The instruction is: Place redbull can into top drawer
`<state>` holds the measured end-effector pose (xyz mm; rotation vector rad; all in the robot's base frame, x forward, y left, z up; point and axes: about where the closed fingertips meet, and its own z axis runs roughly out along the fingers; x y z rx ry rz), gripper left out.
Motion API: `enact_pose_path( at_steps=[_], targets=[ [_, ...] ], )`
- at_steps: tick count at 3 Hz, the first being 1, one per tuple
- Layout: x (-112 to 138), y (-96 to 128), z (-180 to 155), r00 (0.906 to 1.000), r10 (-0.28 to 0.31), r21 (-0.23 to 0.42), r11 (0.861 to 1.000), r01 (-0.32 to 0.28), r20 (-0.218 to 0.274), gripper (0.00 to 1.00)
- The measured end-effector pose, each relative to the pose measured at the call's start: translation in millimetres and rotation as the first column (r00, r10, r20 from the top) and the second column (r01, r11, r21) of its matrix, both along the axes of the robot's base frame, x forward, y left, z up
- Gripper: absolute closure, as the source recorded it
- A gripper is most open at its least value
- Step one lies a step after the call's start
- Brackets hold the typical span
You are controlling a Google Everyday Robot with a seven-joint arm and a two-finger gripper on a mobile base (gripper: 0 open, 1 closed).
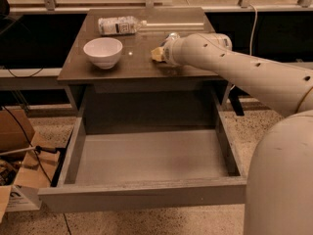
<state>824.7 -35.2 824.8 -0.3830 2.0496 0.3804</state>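
The top drawer [151, 158] stands pulled out below the brown-topped table [122, 70], and its grey inside is bare. My gripper [164, 52] is at the end of the white arm, low over the middle right of the table top, mostly hidden behind the wrist. A small silver rounded piece [171, 35] shows just above the wrist; it looks like the end of the redbull can, the rest of it hidden. The yellowish piece at the gripper's left side is its own finger.
A white bowl [102, 52] sits at the table's left. A clear plastic bottle with a white label [120, 25] lies at the back. Cardboard boxes [17, 131] and cables are on the floor at left. My white base [279, 180] fills the lower right.
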Motion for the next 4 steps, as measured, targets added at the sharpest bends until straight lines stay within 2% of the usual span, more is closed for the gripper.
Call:
enact_pose_path(
  at_steps=[1,2,3,4],
  targets=[
    [-7,-7,14,0.9997,-0.016,-0.020,1.000,0.016,0.018,0.76],
    [-21,-21,44,0.9983,-0.032,-0.065,0.997,0.035,0.048,0.98],
    [-49,-36,78,0.9987,-0.024,-0.083,0.996,0.027,0.045,1.00],
    [-98,-52,90,0.9988,0.035,-0.071,0.997,-0.038,-0.034,1.00]
  ],
)
